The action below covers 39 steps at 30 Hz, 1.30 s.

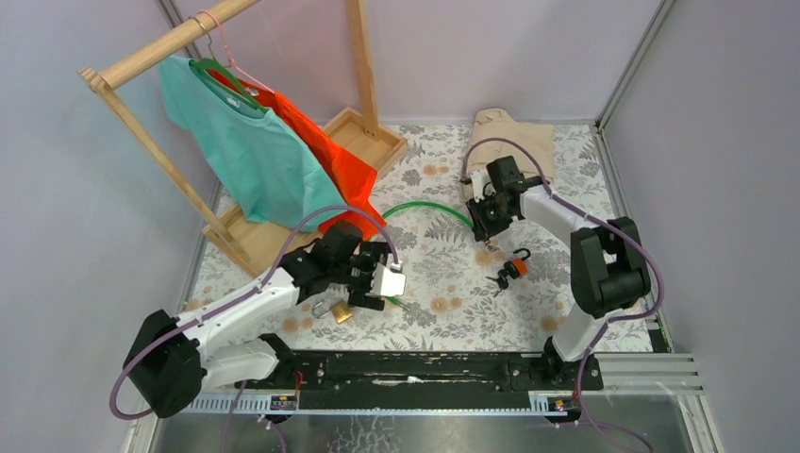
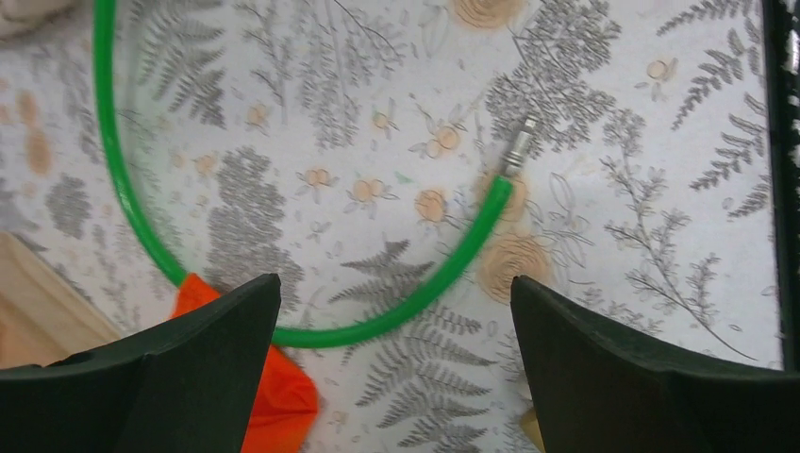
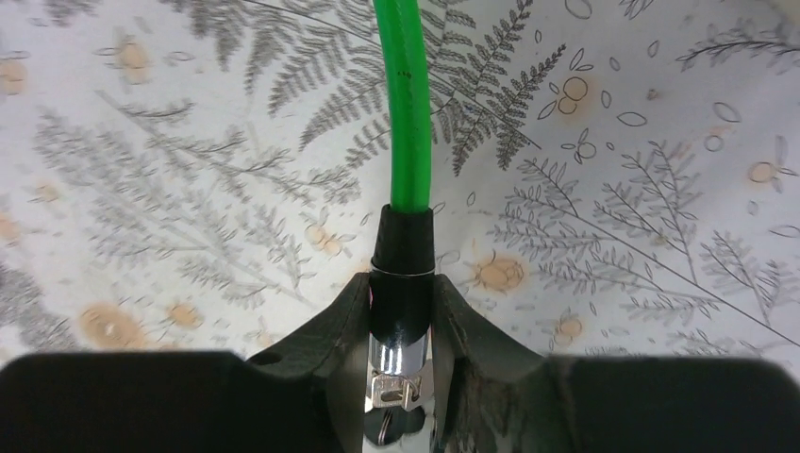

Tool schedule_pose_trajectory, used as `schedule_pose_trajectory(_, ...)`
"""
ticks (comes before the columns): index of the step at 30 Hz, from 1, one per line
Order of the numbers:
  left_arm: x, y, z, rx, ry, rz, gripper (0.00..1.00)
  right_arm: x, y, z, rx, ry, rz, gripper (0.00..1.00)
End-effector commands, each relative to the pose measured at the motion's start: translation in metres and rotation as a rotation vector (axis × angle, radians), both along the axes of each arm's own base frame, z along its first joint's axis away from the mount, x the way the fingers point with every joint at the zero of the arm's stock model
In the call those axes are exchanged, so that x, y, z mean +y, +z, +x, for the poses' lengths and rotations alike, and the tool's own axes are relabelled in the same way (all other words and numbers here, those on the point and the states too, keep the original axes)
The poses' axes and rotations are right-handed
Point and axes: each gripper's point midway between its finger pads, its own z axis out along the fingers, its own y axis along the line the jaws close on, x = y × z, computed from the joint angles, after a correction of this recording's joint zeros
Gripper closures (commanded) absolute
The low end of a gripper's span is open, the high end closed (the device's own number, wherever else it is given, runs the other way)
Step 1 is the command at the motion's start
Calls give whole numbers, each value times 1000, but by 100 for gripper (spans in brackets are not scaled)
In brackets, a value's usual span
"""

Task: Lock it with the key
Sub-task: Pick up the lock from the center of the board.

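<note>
floral tablecloth (image 1: 547,283) | black lock end (image 3: 403,247) of green cable (image 3: 408,113) is pinched in right gripper (image 3: 401,326), judged steadied for locking | left gripper (image 2: 396,311) is held spread, metal tip (image 2: 520,144) ahead

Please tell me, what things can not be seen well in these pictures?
Top view: brass padlock lies beside the left gripper; keyhole hidden.
Top view: keys by the orange padlock are too small to count.
Right wrist view: right gripper covers the lower part of the cable's black end; bottom edge cuts it.
Left wrist view: orange cloth is mostly behind a finger.
</note>
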Motion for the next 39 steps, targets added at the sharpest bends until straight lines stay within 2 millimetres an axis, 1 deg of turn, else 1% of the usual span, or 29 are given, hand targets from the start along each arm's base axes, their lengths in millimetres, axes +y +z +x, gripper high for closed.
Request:
schedule_pose_trajectory(1, -32, 52, 34, -196, -72, -100, 1, 14, 72, -13, -44, 70, 88, 100)
schedule_pose_trajectory(3, -47, 69, 47, -237, -88, -137, 1, 15, 85, -21, -29, 76, 106, 100)
schedule_pose_trajectory(5, -64, 84, 62, -239, -87, -166, 4, 16, 100, -29, -15, 82, 125, 100)
schedule_pose_trajectory(8, -91, 101, 82, -212, -82, -198, 12, 17, 121, -41, 17, 82, 178, 100)
schedule_pose_trajectory(10, -107, 107, 91, -198, -96, -199, 15, 18, 134, -48, 36, 81, 227, 100)
schedule_pose_trajectory(11, -115, 102, 95, -181, -100, -186, 16, 18, 140, -52, 48, 87, 251, 100)
schedule_pose_trajectory(13, -129, 101, 100, -173, -101, -178, 18, 22, 151, -63, 74, 113, 298, 100)
schedule_pose_trajectory(15, -141, 95, 104, -168, -106, -161, 20, 24, 158, -71, 86, 128, 327, 100)
schedule_pose_trajectory(18, -154, 83, 103, -143, -122, -140, 22, 26, 164, -76, 86, 129, 360, 100)
schedule_pose_trajectory(24, -171, 61, 102, -60, -107, -160, 27, 26, 172, -80, 83, 119, 403, 100)
schedule_pose_trajectory(27, -179, 54, 104, -34, -72, -165, 34, 26, 172, -81, 87, 117, 420, 100)
schedule_pose_trajectory(30, -182, 55, 113, -41, -6, -178, 46, 23, 170, -80, 90, 103, 425, 100)
schedule_pose_trajectory(34, -175, 54, 121, -74, 59, -180, 61, 21, 169, -79, 90, 90, 432, 100)
schedule_pose_trajectory(37, -170, 55, 122, -84, 91, -183, 79, 22, 171, -78, 89, 93, 447, 100)
schedule_pose_trajectory(39, -168, 59, 121, -76, 105, -192, 93, 25, 174, -78, 89, 108, 467, 100)
